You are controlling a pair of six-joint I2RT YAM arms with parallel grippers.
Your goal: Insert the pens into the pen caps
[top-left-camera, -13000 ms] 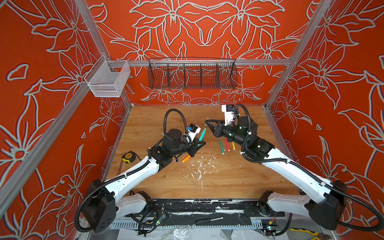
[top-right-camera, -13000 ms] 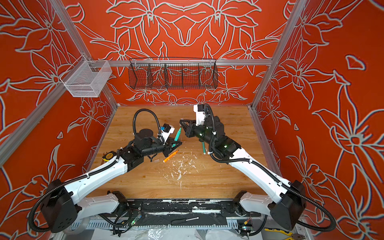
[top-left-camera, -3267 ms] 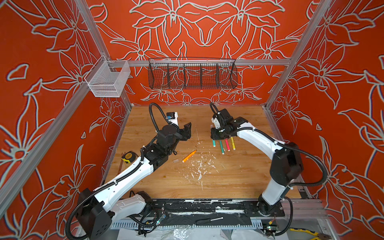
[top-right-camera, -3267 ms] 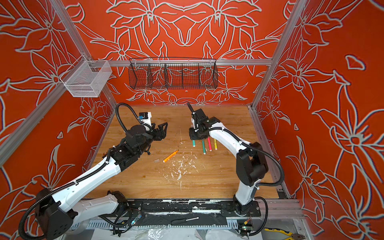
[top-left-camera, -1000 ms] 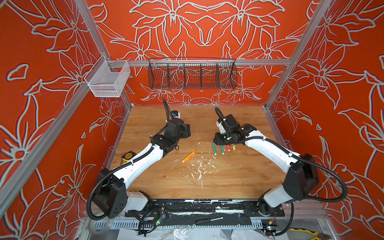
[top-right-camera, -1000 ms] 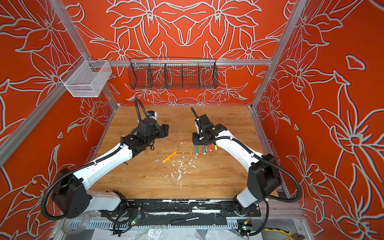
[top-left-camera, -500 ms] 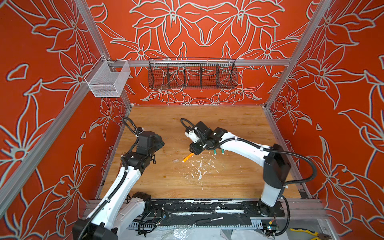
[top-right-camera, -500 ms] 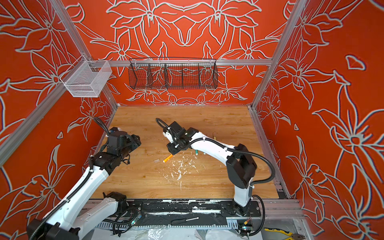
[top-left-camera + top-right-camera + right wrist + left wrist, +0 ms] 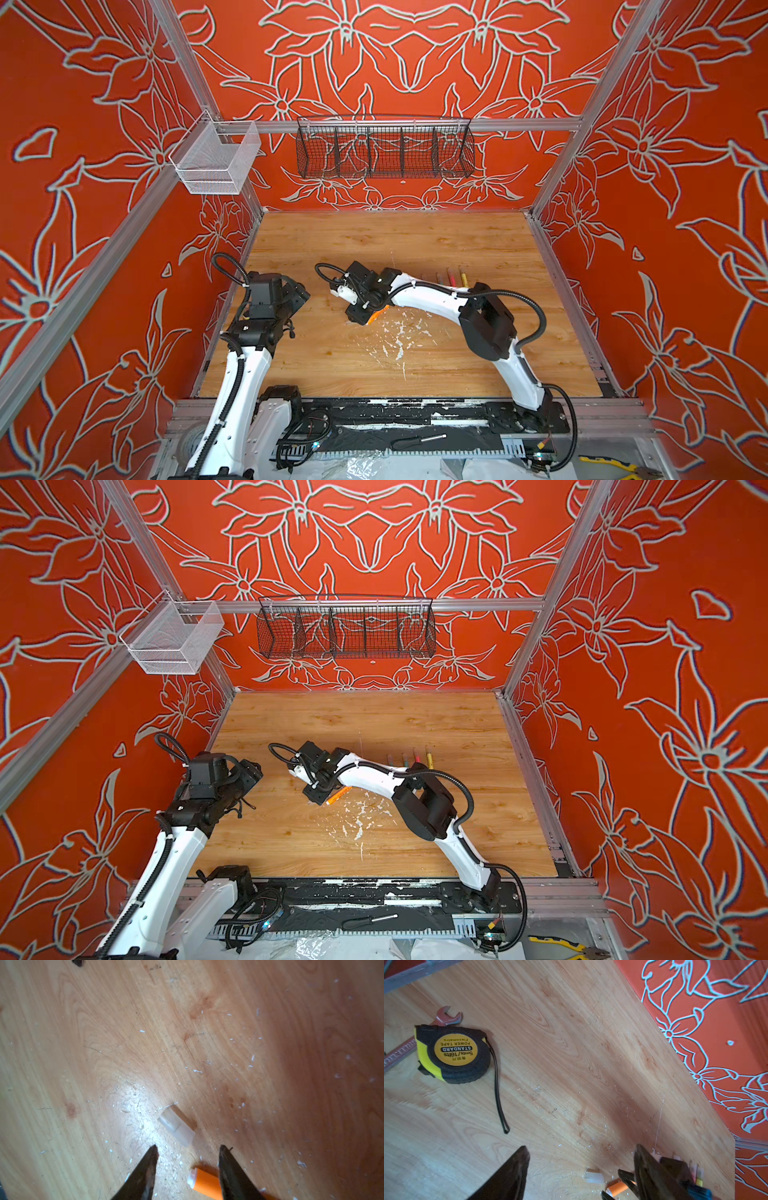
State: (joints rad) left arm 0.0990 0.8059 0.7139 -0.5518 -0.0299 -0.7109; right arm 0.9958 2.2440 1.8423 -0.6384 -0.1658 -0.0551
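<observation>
An orange pen point(image 9: 204, 1183) lies on the wooden table point(image 9: 415, 245), its white butt end between the fingertips of my right gripper point(image 9: 188, 1147), which hovers open and holds nothing. A clear pen cap point(image 9: 176, 1126) lies just beyond those fingertips. In both top views the right gripper point(image 9: 356, 318) point(image 9: 316, 796) reaches across to the middle, over the orange pen point(image 9: 380, 311) point(image 9: 338, 794). Several other pens point(image 9: 442, 276) point(image 9: 409, 757) lie in a row behind the right forearm. My left gripper point(image 9: 581, 1147) point(image 9: 301, 296) stands open and empty at the left edge, facing the pen cap point(image 9: 595, 1176).
A yellow-black tape measure point(image 9: 452, 1053) and a wrench point(image 9: 446, 1017) lie near the left wall. White paint flecks point(image 9: 395, 336) dot the middle. A black wire basket point(image 9: 384, 149) and a white mesh basket point(image 9: 212, 162) hang on the walls. A screwdriver point(image 9: 417, 440) rests on the front rail.
My right arm swung left from the row of pens to the orange pen, and its jaws widened. The left arm drew back from the table's middle to the left edge.
</observation>
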